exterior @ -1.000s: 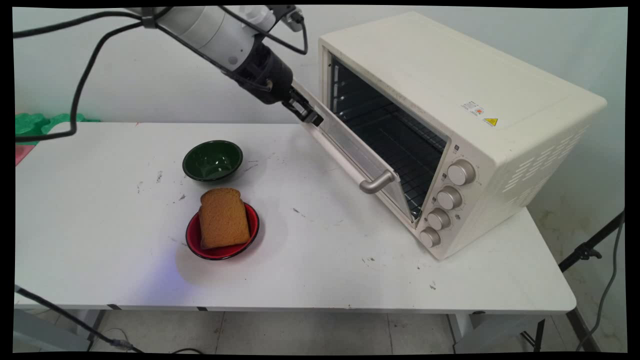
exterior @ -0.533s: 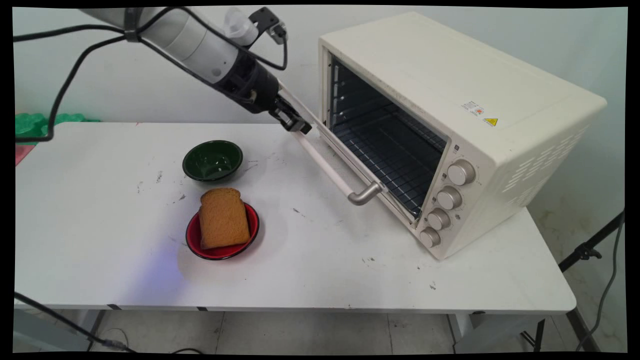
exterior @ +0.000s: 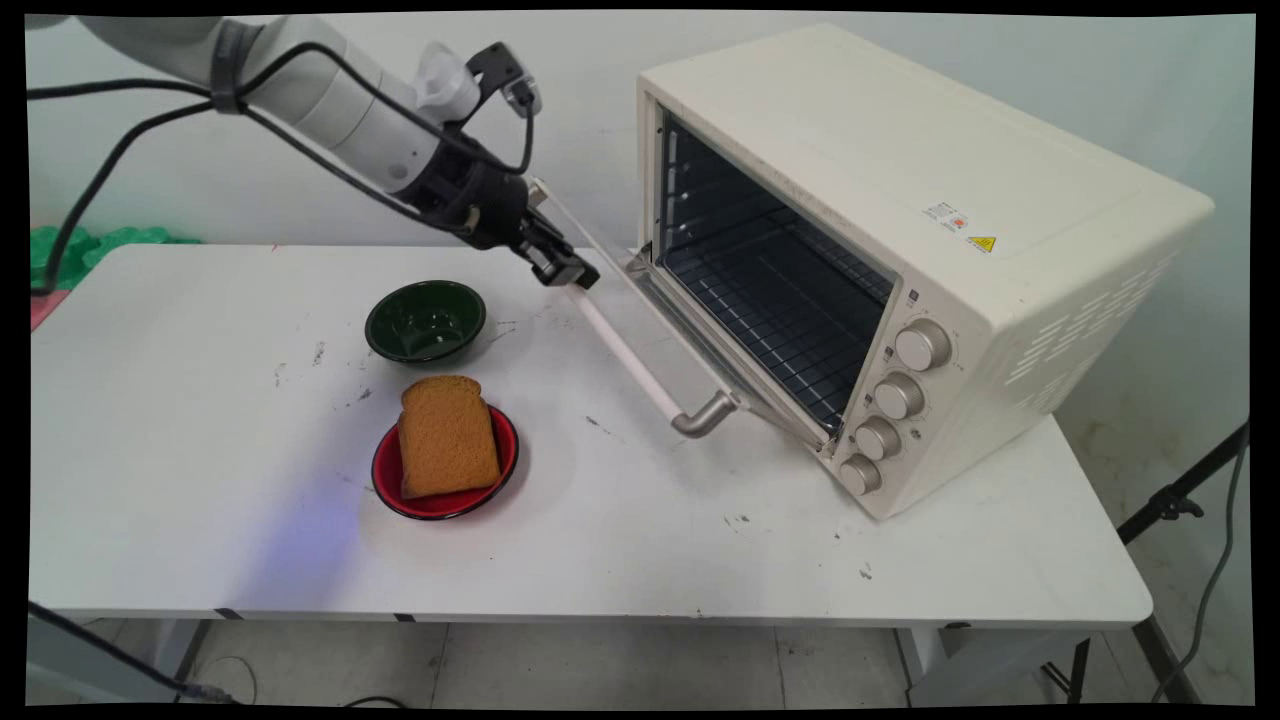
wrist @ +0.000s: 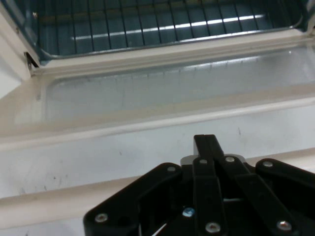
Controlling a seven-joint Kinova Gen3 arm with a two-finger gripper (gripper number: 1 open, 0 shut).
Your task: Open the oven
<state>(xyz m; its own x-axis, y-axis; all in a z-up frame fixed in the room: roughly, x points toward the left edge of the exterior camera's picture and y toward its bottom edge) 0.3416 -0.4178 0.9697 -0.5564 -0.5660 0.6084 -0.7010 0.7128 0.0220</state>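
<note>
Lower now than 1 second ago, the oven door [exterior: 655,345] has swung down and outward toward the tabletop [exterior: 200,450], and the gripper [exterior: 565,268] has travelled left and down with it. Its jaws are closed together on the door's handle bar [exterior: 625,350] at the bar's far end; the hand view shows the 2 fingers [wrist: 206,147] pressed together over the pale bar, with the door glass [wrist: 172,88] and the rack [wrist: 147,24] beyond. The door hangs tilted, not yet flat, its outer edge still well above the tabletop and the metal handle bracket [exterior: 705,415] at its near corner. The oven [exterior: 900,200] stands on the tabletop's right part, angled, its 4 knobs [exterior: 890,400] down the front right. Left of the door lies bare surface, then a green bowl [exterior: 425,320] near the gripper, and nearer the camera a red plate [exterior: 445,465] bearing a slice of bread [exterior: 447,435]. Bowl and plate sit apart from each other and clear of the door's edge. Open room spreads along the near edge and left side.
</note>
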